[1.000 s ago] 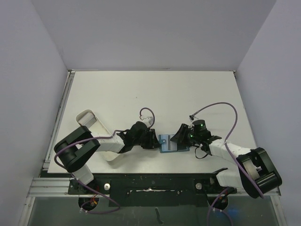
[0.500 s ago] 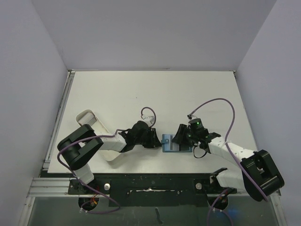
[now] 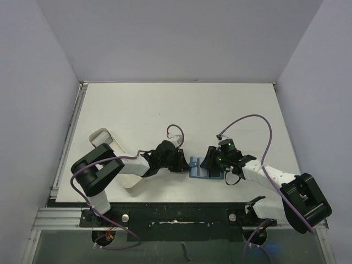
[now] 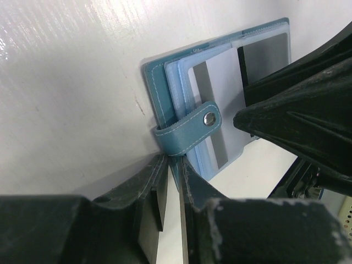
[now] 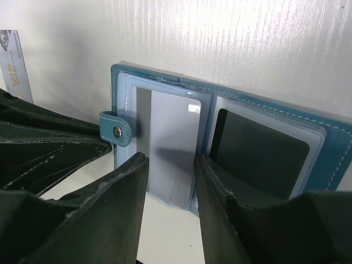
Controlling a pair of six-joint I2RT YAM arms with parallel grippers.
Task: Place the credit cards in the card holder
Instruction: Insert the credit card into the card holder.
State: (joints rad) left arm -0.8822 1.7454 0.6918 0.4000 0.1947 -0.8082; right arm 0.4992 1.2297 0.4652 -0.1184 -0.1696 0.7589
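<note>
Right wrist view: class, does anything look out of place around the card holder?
One credit card lies loose on the table beside the open card holder, at the view's left edge. The holder's strap tab also curls over the left sleeve's edge.

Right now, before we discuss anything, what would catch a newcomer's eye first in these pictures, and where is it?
The open teal card holder lies near the front edge of the table. The left claw pinches its edge below the strap tab. From the opposite side, the right claw straddles a pale credit card at the sleeve nearest that strap.
</note>
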